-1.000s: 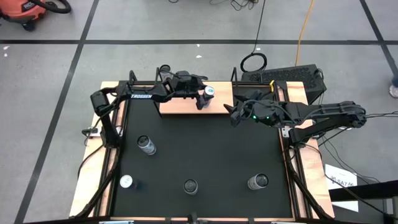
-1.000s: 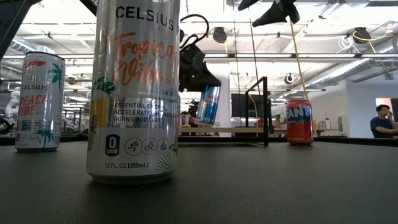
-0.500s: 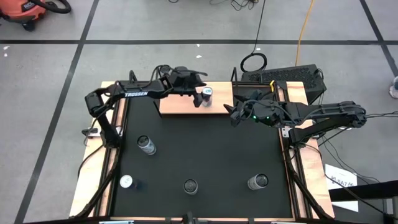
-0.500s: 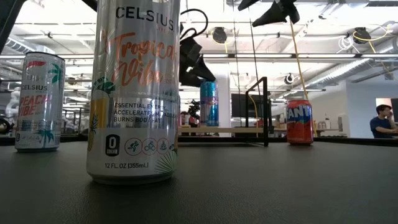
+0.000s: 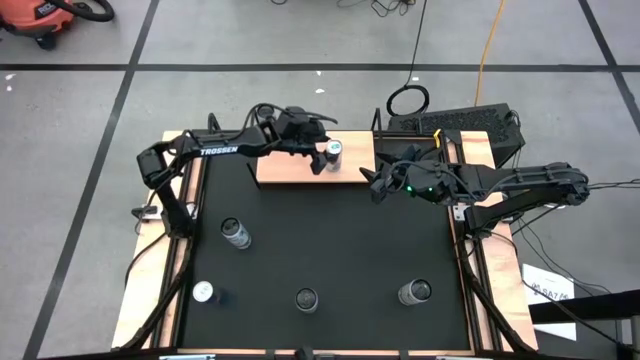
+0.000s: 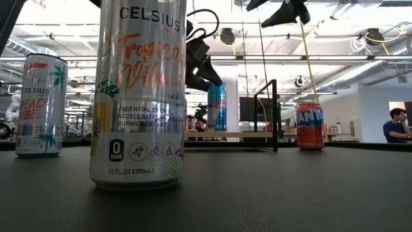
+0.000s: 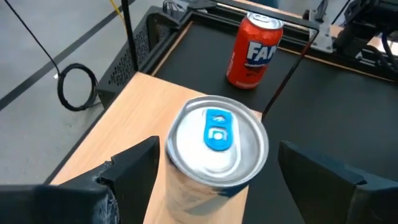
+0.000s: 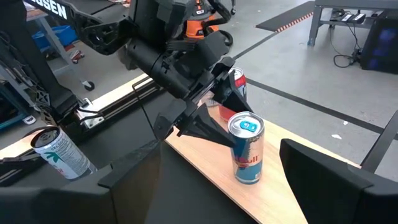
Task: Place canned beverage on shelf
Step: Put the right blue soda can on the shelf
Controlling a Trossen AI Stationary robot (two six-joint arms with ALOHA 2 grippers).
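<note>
A blue-and-silver beverage can stands upright on its base on the light wooden shelf at the table's far edge. In the left wrist view its top with the blue tab shows between my two fingers. My left gripper is open. It hovers at the can's left side, with its fingers up by the can's top and clear of it. In the low view the left gripper sits above the can. My right gripper hangs open over the mat, right of the shelf.
Several cans stand on the black mat: one at the left and three along the near edge. An orange soda can stands beyond the shelf's black end post. A person is in the room behind.
My left gripper has let go of the beverage can and risen, drawing back a little toward the table's left. The can was tilted in its hold a second ago. It now stands upright on the shelf by itself.
</note>
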